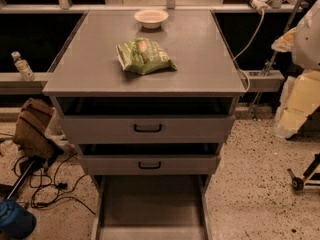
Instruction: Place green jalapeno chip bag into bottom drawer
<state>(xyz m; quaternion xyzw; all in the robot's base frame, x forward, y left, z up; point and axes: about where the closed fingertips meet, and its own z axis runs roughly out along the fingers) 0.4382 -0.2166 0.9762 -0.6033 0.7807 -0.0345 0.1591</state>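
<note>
Room: speckled floor (255,184) around a grey cabinet; dark panels and a metal rail run behind it at 12 o'clock.
Cabinet top (200,69): flat grey slab that carries two things.
Bag (144,56): light green and crinkly with white patches and a reddish mark. It lies flat near the middle of the top, slightly toward 9 o'clock, with nothing touching it.
Bowl (151,18): white and upright, at 12 o'clock from the bag near the back edge, apart from it.
Upper drawers (147,134): two grey fronts, each with a black handle and a dark gap above it.
Bottom drawer (150,204): pulled out toward 6 o'clock, with a plain flat floor and low side walls in view. The bag is not in it.
Gripper (286,40): blurred pale shape at the right edge, at about 3 o'clock from the bag. It is off the top and well apart from the bag. Its fingers are apart.
Yellow padding (300,104): at 3 o'clock, part of the gripper, beside the cabinet.
White cable (250,34): hangs from the back rail down past the right corner of the top.
Bottle (22,66): stands on the ledge at 9 o'clock.
Brown cloth (32,129): heaped on the floor at 8 o'clock, with black cords (50,186) below it and a blue object (15,219) at 7 o'clock.
</note>
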